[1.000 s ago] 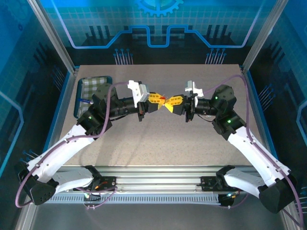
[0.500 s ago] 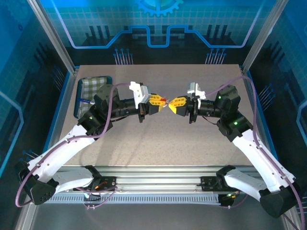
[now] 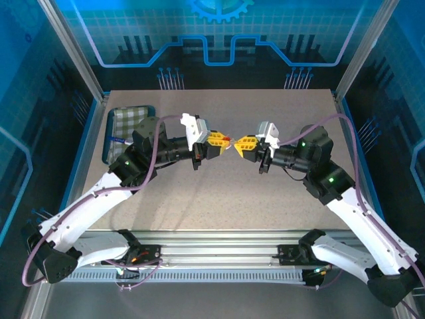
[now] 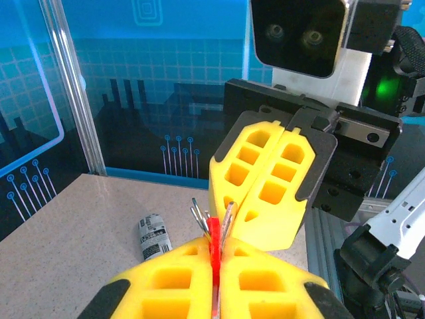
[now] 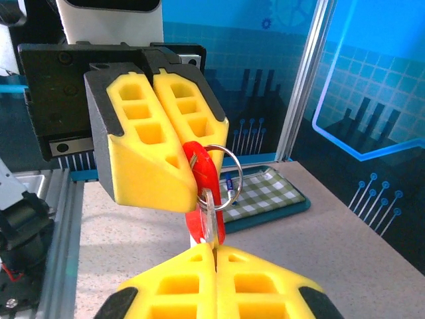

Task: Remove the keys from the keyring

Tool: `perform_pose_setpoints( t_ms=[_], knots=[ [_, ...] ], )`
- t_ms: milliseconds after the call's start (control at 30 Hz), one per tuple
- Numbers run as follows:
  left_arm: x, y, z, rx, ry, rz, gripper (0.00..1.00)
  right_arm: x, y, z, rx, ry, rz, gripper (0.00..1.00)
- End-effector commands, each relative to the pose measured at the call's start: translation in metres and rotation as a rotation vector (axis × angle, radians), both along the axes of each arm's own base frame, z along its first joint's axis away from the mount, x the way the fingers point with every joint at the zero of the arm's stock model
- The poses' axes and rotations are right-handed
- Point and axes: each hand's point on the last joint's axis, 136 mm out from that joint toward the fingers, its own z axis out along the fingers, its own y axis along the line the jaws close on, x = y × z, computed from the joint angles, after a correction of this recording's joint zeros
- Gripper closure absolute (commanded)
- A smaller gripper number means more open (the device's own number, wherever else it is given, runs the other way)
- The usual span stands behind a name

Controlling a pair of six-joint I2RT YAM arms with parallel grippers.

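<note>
At the bottom of the right wrist view, the right gripper [image 5: 214, 258] is pressing its yellow fingers closed. It seems to be pinching the shaft of the small silvery key [image 5: 208, 222], though the contact itself is hidden between the pads. Just above it, the red keyring [image 5: 199, 189] is hanging with a thin wire ring [image 5: 239, 176] threaded through it. Both are hanging from the left gripper [image 5: 190, 159], which is clamping the red tag from the upper left of the frame. Beyond them a green checked tray [image 5: 265, 193] is lying on the worktop [image 5: 345, 246].

In the overhead view the two grippers are meeting at mid-frame with the keyring [image 3: 228, 139] between them, held off the worktop. A second ago the yellow fingertips were pressed together. Half a second ago the right gripper [image 3: 240, 144] was drawing away to the right. Now it is still a little apart with its arm swung further right and lower in the frame, while the left gripper [image 3: 221, 140] is staying almost where it was.

By my reading that is a pull working the key around the ring. Key and keyring are hanging linked in the pictures, so the separation is not yet done.
</note>
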Motion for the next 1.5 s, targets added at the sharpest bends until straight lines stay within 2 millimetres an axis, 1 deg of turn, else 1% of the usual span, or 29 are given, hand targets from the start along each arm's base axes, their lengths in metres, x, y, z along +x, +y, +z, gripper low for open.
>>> perform_pose_setpoints(
  t_ms=[0,100,167,267,333,400,533,600,633,833,900,967,1033,1100,1133,1200,1267,1367,1400,1467],
  knots=[
    [-0.009,-0.001,0.005,0.006,-0.016,-0.037,0.92,0.014,-0.011,0.008,-0.031,-0.068,-0.118,1.0],
    [-0.009,0.0,0.004,0.008,-0.012,-0.037,0.86,0.015,-0.012,0.007,-0.046,-0.081,-0.135,1.0],
    [-0.011,0.0,0.005,0.009,-0.016,-0.044,0.9,0.015,-0.013,0.007,-0.05,-0.087,-0.139,1.0],
    [-0.011,0.0,0.004,0.012,-0.009,-0.043,0.88,0.016,-0.014,0.007,-0.058,-0.104,-0.16,1.0],
    [-0.012,0.0,0.003,0.013,-0.009,-0.049,0.95,0.015,-0.014,0.009,-0.06,-0.12,-0.158,1.0],
    [-0.011,-0.001,0.003,0.014,-0.012,-0.048,0.99,0.013,-0.01,0.01,-0.072,-0.149,-0.162,1.0],
    [-0.006,-0.001,0.002,0.022,-0.014,-0.026,1.0,0.004,0.0,0.008,-0.125,-0.27,-0.158,1.0],
    [-0.003,-0.001,0.001,0.031,-0.011,-0.014,1.0,-0.003,0.003,0.01,-0.112,-0.314,-0.143,1.0],
    [-0.005,-0.002,0.0,0.036,-0.014,-0.025,1.0,-0.004,0.004,0.011,-0.1,-0.32,-0.137,1.0],
    [-0.011,-0.006,-0.001,0.045,-0.019,-0.06,1.0,-0.001,0.005,0.025,-0.036,-0.339,-0.158,0.98],
    [-0.012,-0.007,-0.002,0.05,-0.023,-0.066,1.0,-0.001,0.006,0.028,-0.032,-0.352,-0.161,1.0],
    [-0.012,-0.006,-0.003,0.067,-0.031,-0.059,1.0,0.0,0.007,0.027,-0.049,-0.389,-0.178,1.0],
    [-0.009,-0.005,-0.007,0.086,-0.034,-0.04,1.0,0.001,0.006,0.027,-0.064,-0.464,-0.219,1.0],
    [-0.008,-0.004,-0.01,0.104,-0.036,-0.031,1.0,-0.008,0.008,0.027,-0.084,-0.584,-0.217,1.0],
    [-0.008,-0.003,-0.012,0.115,-0.038,-0.029,1.0,-0.012,0.012,0.017,-0.114,-0.647,-0.212,1.0],
    [-0.006,-0.002,-0.015,0.137,-0.039,-0.018,1.0,-0.015,0.016,0.011,-0.16,-0.73,-0.222,1.0],
    [-0.006,-0.001,-0.017,0.152,-0.048,-0.013,1.0,-0.015,0.018,0.006,-0.198,-0.712,-0.202,1.0],
    [-0.005,0.0,-0.017,0.147,-0.059,-0.004,1.0,-0.021,0.022,-0.001,-0.201,-0.668,-0.148,1.0],
    [-0.004,0.0,-0.017,0.145,-0.065,-0.001,1.0,-0.024,0.023,-0.001,-0.184,-0.646,-0.129,0.98],
    [-0.004,0.001,-0.014,0.14,-0.086,0.004,1.0,-0.03,0.022,-0.004,-0.151,-0.601,-0.096,0.75]
  ],
)
